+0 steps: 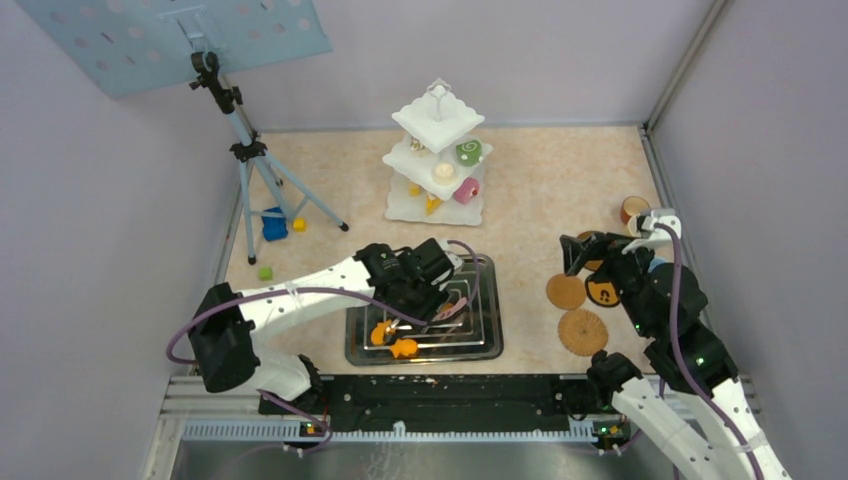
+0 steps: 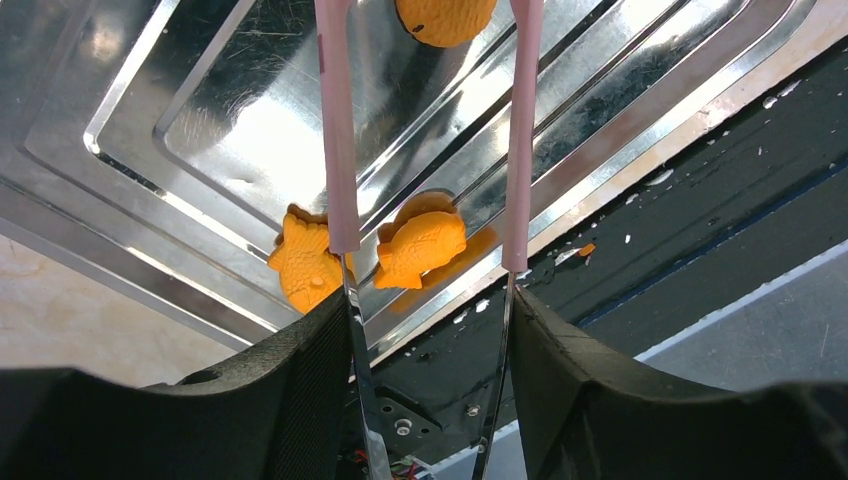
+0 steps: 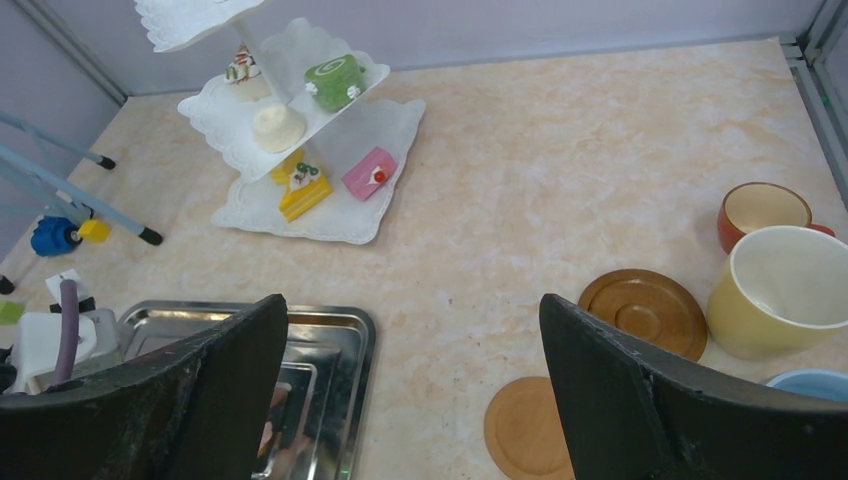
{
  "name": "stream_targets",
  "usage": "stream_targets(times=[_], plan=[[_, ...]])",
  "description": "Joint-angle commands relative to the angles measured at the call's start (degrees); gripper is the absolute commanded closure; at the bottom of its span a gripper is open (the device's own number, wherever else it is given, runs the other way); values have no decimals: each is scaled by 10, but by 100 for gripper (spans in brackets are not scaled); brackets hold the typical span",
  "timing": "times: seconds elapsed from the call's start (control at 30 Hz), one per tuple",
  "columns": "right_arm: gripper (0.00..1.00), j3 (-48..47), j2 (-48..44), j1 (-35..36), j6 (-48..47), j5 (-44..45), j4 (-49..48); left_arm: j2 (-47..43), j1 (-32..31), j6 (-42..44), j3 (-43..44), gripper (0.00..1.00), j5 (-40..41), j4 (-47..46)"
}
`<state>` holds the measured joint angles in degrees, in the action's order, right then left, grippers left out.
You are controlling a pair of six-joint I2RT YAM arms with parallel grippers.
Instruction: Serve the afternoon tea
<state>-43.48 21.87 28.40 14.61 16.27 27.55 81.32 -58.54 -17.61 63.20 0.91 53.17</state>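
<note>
My left gripper (image 1: 432, 292) holds the pink tongs (image 2: 338, 150) over the steel tray's near part. The tongs' arms are spread, with one orange fish pastry (image 2: 420, 248) between them; a second (image 2: 305, 262) lies just left and a third (image 2: 445, 15) farther up the tray. The white three-tier stand (image 1: 437, 118) at the back holds a green swirl (image 3: 334, 80), a cream (image 3: 277, 125), a pink (image 3: 367, 172) and a yellow pastry (image 3: 303, 195). My right gripper (image 3: 415, 390) is open and empty above the table by the coasters, left of the yellow mug (image 3: 790, 290), brown mug (image 3: 762, 210) and a blue mug's rim (image 3: 810, 385).
The steel tray (image 1: 485, 340) lies in front of the left arm. A tripod (image 1: 250, 160) with a blue perforated board stands at the back left, with a blue toy (image 1: 274, 224) and small cubes at its feet. Walls close in the sides.
</note>
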Motion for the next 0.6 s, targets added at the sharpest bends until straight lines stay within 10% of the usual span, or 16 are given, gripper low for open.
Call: stream_targets(times=[0.0, 0.57], plan=[[6, 4, -7, 4, 4, 2, -15, 6, -6, 4, 0, 40, -5, 10], [6, 17, -16, 5, 9, -4, -25, 31, -34, -3, 11, 42, 22, 51]])
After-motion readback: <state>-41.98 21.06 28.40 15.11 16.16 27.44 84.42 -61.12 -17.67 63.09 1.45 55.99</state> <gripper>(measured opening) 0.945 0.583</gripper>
